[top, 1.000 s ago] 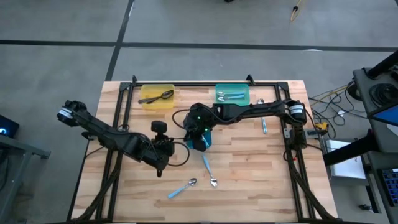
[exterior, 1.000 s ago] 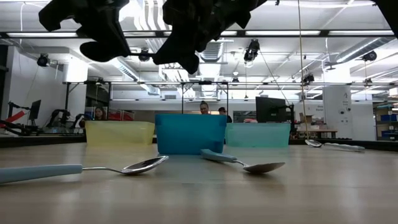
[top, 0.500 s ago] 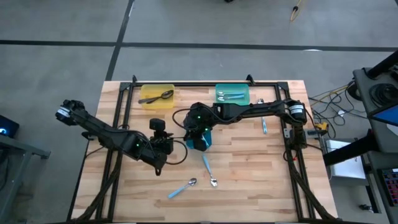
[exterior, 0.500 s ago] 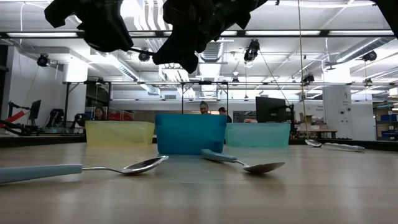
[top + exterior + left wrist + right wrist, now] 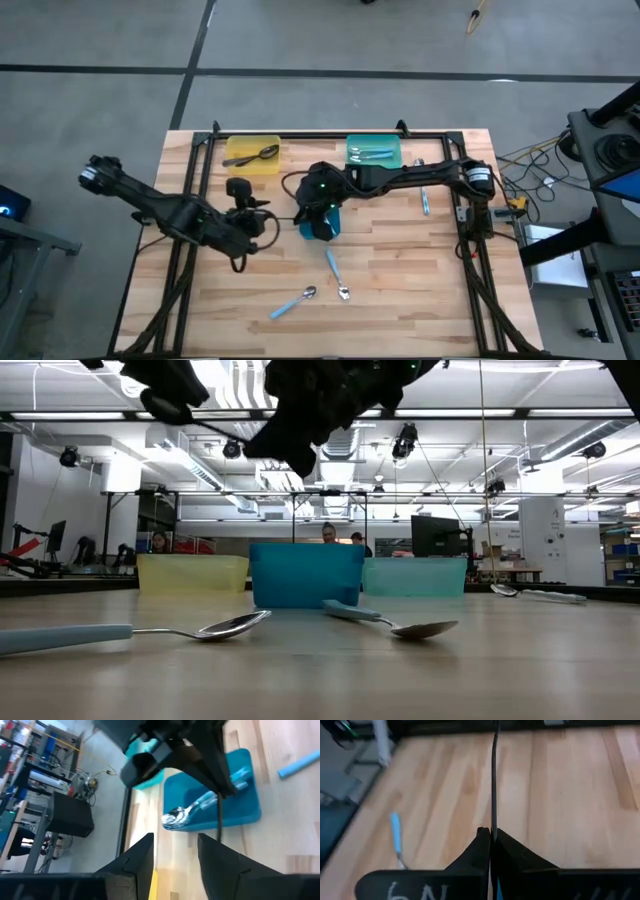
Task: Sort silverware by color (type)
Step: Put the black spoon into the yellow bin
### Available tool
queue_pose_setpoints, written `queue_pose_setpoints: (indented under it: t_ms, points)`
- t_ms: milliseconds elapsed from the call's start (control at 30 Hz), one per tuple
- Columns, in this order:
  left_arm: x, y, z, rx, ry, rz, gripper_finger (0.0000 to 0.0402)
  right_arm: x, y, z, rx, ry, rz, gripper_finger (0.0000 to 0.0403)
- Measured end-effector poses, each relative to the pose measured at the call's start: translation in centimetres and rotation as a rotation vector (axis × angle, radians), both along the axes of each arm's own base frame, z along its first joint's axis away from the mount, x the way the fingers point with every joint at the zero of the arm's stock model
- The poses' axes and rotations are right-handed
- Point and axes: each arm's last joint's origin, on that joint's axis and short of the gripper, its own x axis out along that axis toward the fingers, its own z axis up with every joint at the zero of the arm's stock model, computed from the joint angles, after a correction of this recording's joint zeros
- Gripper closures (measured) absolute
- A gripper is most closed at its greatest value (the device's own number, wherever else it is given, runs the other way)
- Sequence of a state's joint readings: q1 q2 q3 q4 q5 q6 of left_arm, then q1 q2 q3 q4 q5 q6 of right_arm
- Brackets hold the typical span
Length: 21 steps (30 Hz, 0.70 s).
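The wooden surface (image 5: 400, 290) carries a yellow tray (image 5: 252, 154), a teal tray (image 5: 374, 152) and a blue tray (image 5: 320, 222), plus three loose blue-handled spoons (image 5: 334, 274) (image 5: 293, 304) (image 5: 424, 200).

The blue tray (image 5: 320, 222) sits mid-table and serves as landmark. Directly above it hangs the right gripper (image 5: 318, 200), fingers pressed together, blocking access from overhead. Just to its left, the left gripper (image 5: 243, 205) hovers with its fingers parted, closing off that side. In front of the tray lie two blue-handled spoons (image 5: 335, 274) (image 5: 293, 303), with bare wood around them. Behind it, the yellow tray (image 5: 252, 155) and the teal tray (image 5: 374, 153) line the far edge, a free gap between them. Right of it another spoon (image 5: 425, 201) lies under the right arm.
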<state>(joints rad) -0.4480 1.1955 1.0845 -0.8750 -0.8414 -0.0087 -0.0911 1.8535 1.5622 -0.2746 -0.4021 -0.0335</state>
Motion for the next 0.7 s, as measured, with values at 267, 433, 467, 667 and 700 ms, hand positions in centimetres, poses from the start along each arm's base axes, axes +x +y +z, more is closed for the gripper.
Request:
queue_pose_setpoints:
  t_ms: [267,433,467,667,700]
  points:
    - [-2.4,1.3,2.7,-0.028,-0.169,0.033,0.027,-2.0,-1.1,-0.5,0.058,-0.154,-0.055,0.0394]
    - [-3.7,1.9,3.3,-0.063,-0.323,0.019,0.0272,-4.4,-1.1,0.0,0.065,-0.365,-0.067,0.0394]
    - [-4.0,2.1,3.2,-0.067,-0.359,0.009,0.0272,-4.8,-1.0,0.1,0.062,-0.419,-0.068,0.0394]
    - [-4.5,2.3,1.2,-0.085,-0.649,-0.047,0.0272,-7.2,-1.0,1.0,0.013,-0.731,-0.186,0.0394]
    - [-4.5,2.4,0.7,-0.08,-0.707,-0.053,0.0272,-7.4,-1.0,1.0,0.005,-0.764,-0.195,0.0394]
